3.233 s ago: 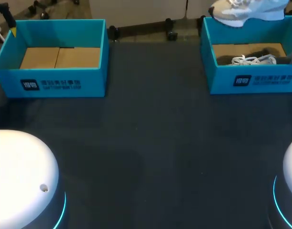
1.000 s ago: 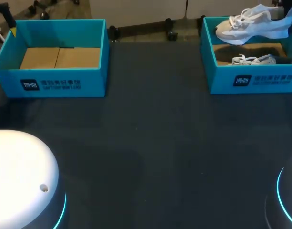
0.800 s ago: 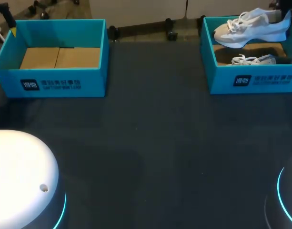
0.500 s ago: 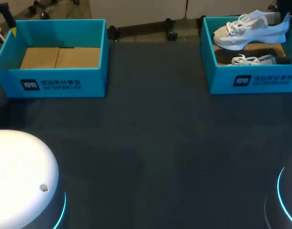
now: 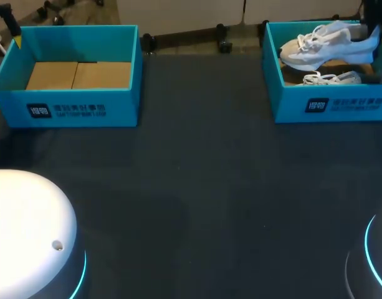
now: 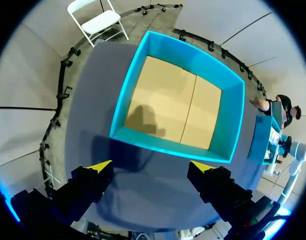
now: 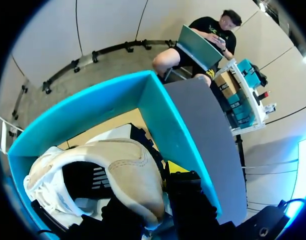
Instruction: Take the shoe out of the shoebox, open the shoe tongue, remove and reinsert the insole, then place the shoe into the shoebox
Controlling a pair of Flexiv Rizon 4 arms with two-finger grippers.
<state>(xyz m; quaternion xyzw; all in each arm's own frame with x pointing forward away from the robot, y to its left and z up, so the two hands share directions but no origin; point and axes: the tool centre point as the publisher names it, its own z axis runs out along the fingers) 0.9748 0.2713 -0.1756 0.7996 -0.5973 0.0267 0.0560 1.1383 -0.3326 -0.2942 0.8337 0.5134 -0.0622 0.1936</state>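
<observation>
A white and beige sneaker hangs toe-left, low inside the blue shoebox at the far right of the table. My right gripper is shut on its heel, with the box's wall just beside it. Under it, on the box floor, lies a second shoe with white laces. My left gripper is open with nothing between its fingers, above the near side of the other blue shoebox at the far left. That box holds only its cardboard floor.
The dark table mat stretches between the two boxes and toward me. The white rounded bases of my arms sit at the near left and near right corners.
The right gripper has lowered the sneaker from above the box's rim down into the right shoebox. The left gripper has not moved.
</observation>
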